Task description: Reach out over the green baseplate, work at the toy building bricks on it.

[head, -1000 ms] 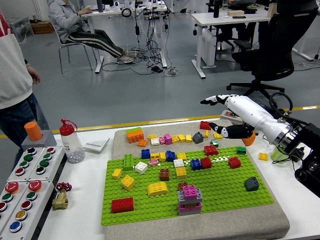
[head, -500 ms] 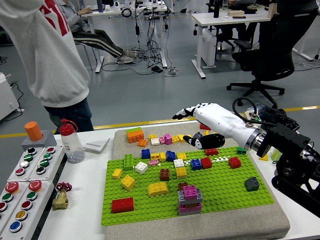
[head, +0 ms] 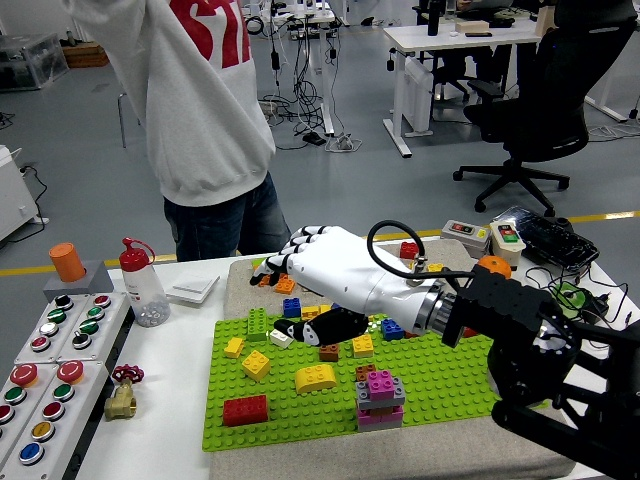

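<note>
The green baseplate [head: 450,385] lies on a grey mat and carries many loose bricks. Among them are a red brick [head: 245,409], a curved yellow brick [head: 315,377] and a grey and pink stack [head: 380,396]. My right hand [head: 288,298], white with black fingertips, reaches in from the right over the plate's back left part. Its fingers [head: 285,255] are spread above the orange brick [head: 268,274]. The thumb [head: 318,327] hovers just over a white brick [head: 279,337] and beside a green brick [head: 257,325]. The hand is open and holds nothing. It hides the bricks beneath it.
A person in a white sweatshirt [head: 205,110] stands at the far edge, hands out of view. A button box [head: 45,360], orange-topped post [head: 67,262], red-capped bottle [head: 143,287] and brass valve [head: 122,396] sit left. Switch boxes [head: 467,230] and an orange ball [head: 494,265] lie back right.
My right arm has swept left across the back of the plate, from its right edge to its left part. The person has walked from the left to behind the table.
</note>
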Controlling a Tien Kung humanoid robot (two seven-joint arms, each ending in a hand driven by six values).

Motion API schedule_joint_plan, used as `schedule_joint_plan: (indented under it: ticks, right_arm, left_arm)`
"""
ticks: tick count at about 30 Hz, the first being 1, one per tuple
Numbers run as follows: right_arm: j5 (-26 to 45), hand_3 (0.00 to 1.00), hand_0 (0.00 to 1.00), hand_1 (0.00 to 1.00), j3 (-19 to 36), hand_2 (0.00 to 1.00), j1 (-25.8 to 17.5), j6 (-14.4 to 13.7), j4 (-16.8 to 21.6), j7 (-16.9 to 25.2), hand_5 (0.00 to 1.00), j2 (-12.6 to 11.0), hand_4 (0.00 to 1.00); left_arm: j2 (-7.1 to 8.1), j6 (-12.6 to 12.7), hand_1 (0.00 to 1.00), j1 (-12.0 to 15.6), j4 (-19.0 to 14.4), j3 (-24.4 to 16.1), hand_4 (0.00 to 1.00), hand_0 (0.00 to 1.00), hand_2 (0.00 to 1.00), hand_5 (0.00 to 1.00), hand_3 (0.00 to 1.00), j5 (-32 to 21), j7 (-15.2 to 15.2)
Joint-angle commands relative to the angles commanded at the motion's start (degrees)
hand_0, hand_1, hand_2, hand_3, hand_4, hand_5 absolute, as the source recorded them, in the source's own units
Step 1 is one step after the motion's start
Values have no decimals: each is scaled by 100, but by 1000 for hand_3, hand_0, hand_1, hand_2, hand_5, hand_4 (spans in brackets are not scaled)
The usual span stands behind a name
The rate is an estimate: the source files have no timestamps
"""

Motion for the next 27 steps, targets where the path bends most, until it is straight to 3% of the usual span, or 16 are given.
schedule_joint_plan:
  ticks: [7,8,14,21,27]
  right_arm:
    - [-91,725,810,711,-511,661,194,120,-348,-281,343,694,687]
    - [-72,754,830,758,-589,718,226,132,-456,-313,359,804,686]
    - [-12,764,837,764,-767,732,314,158,-1038,-384,369,1227,690]
    - [-50,758,834,765,-595,733,312,-110,-1604,-382,386,1376,690]
    - [-50,753,829,760,-367,727,276,-265,-2025,-359,394,1362,682]
  left_arm:
    - [-7,-14,598,36,-12,-17,308,631,607,934,415,52,28]
    - [-8,-15,597,39,-14,-19,308,633,609,933,415,57,31]
    - [-6,-24,598,47,-18,-24,308,634,608,933,415,82,40]
    - [-4,-22,598,41,-16,-15,308,633,608,934,415,60,34]
    - [-5,-17,598,41,-16,-15,308,634,609,934,414,48,31]
